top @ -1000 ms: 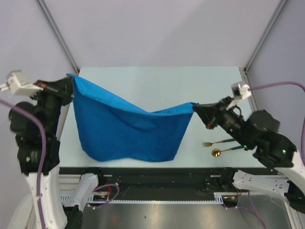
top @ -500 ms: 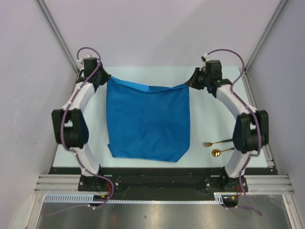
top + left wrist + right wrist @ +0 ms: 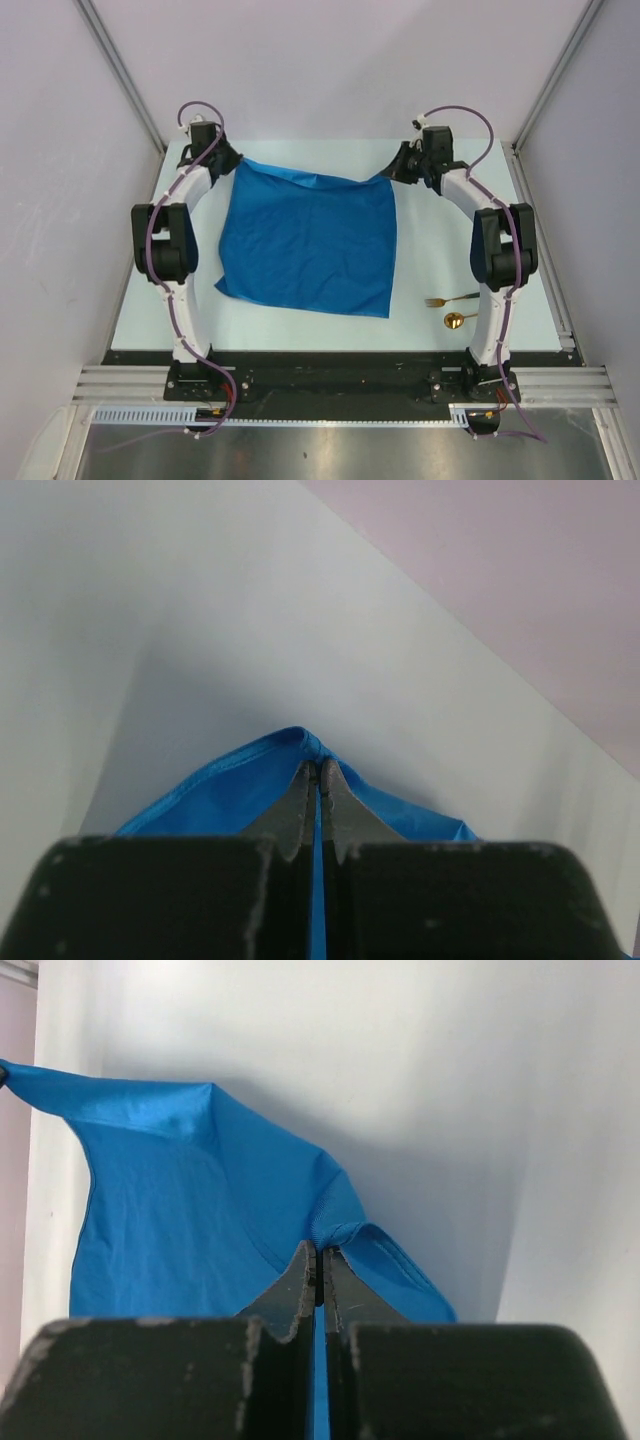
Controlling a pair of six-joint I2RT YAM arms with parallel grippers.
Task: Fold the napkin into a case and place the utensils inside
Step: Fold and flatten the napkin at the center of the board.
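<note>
Got the napkin [image 3: 310, 240] laid flatter on the worktop [image 3: 440, 225] than half a second back. Pinching its far corners with left jaws and right jaws clamped tight, probably to keep it taut and square for folding. Left fork [image 3: 452, 299] and spoon [image 3: 455, 320] parked near-right, out of the way.

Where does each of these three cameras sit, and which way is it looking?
Top external: fixed above and behind the robot, looking down on the table; left arm and right arm show whole, reaching to the far side.
Left wrist: on the left arm, looking along the left gripper, shut on a napkin corner; only its fingers show.
Right wrist: likewise on the right arm, over the right gripper, shut on another corner.
Shared: all three see the napkin.
</note>
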